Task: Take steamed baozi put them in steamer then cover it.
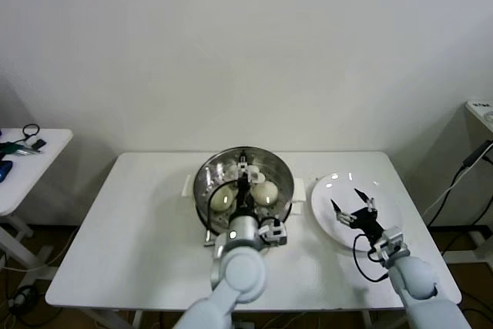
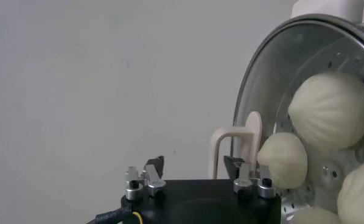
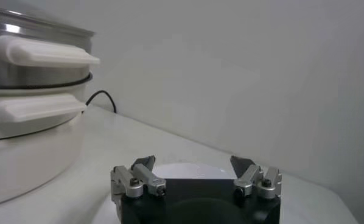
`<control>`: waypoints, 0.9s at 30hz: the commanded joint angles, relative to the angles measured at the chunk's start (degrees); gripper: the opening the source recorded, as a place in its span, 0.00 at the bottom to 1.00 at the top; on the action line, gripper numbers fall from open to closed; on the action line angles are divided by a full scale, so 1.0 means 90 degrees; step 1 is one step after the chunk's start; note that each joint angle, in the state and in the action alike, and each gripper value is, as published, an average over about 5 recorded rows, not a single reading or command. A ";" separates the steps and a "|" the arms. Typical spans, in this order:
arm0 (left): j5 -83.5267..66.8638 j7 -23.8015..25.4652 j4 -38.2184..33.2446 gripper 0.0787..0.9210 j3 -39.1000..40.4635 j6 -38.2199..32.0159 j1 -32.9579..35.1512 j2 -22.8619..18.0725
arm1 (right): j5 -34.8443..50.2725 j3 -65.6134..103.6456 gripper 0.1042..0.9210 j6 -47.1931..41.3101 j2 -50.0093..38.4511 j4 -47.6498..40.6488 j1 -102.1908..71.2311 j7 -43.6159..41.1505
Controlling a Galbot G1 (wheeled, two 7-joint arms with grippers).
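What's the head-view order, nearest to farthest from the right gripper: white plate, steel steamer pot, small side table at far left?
1. Round white plate: directly under the open right gripper.
2. Shiny stainless-steel steamer: table centre, toward the robot's left.
3. Small white side table: far left edge.

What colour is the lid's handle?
Cream-white. The lid handle shows best in the left wrist view, between the claw's fingers.

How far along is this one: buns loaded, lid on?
Done: buns sit in the steamer, the plate is bare, and the glass lid is on. In hand: the left end effector stands open around the lid handle. Left: retreat. The right end effector waits open over the plate.
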 commanded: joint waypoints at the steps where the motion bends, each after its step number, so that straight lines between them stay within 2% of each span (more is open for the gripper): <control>1: -0.0635 0.0125 -0.0983 0.70 0.0029 0.0157 0.0194 0.0630 | 0.0063 0.0014 0.88 -0.0094 -0.0017 0.0024 0.0008 -0.0008; 7: -0.1308 -0.0252 -0.1432 0.87 -0.0093 -0.0061 0.0530 0.0948 | 0.0046 0.0023 0.88 -0.0100 -0.0027 0.0037 0.0022 -0.0015; 14: -0.2345 -0.0820 -0.2098 0.88 -0.0684 -0.0372 0.1229 0.1588 | 0.0007 0.0042 0.88 -0.0106 -0.0053 0.0057 0.0027 -0.0028; 19: -0.3626 -0.1360 -0.2457 0.88 -0.1635 -0.0972 0.1706 0.1822 | -0.0025 0.0115 0.88 -0.0097 -0.0072 0.0123 -0.0029 -0.0069; 23: -0.4612 -0.2134 -0.2523 0.88 -0.2471 -0.1657 0.2211 0.1850 | -0.0005 0.0222 0.88 -0.0048 -0.0109 0.0196 -0.0132 -0.0126; 27: -0.5382 -0.2866 -0.2542 0.88 -0.3358 -0.2368 0.2903 0.1503 | 0.0136 0.0435 0.88 0.0053 -0.0188 0.0326 -0.0334 -0.0210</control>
